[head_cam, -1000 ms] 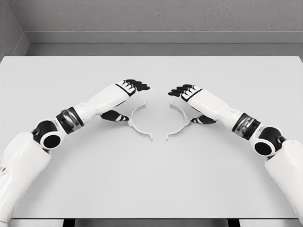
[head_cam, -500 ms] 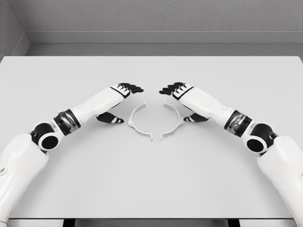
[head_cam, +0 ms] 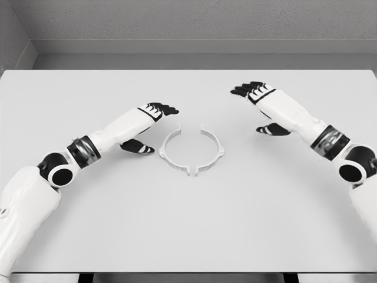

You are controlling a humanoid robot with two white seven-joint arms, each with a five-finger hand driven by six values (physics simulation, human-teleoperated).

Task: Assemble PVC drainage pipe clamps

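Progress looks nearly complete: two thin white plastic half-ring clamp pieces lie on the plain white table (head_cam: 188,236), drawn together into one near-closed ring, the left clamp half (head_cam: 169,151) and the right clamp half (head_cam: 213,150) facing each other. Their lower ends sit side by side at the near joint, touching or all but touching; at the far side a small gap shows between the upper tips. Whether the halves are actually latched cannot be told from this view. What seems left, as a judgement, is closing that far gap or simply confirming the joint.

The left hand (head_cam: 148,127) sits just beside the left clamp half, its black fingers (head_cam: 162,108) extended above and beyond the ring's upper left edge and its thumb (head_cam: 136,146) low near the ring's small side tab; the hand is relaxed and grips nothing, though light contact at the tab cannot be ruled out. The right hand (head_cam: 263,109) hovers well apart from the ring, up and to the right, fingers loosely spread and empty.
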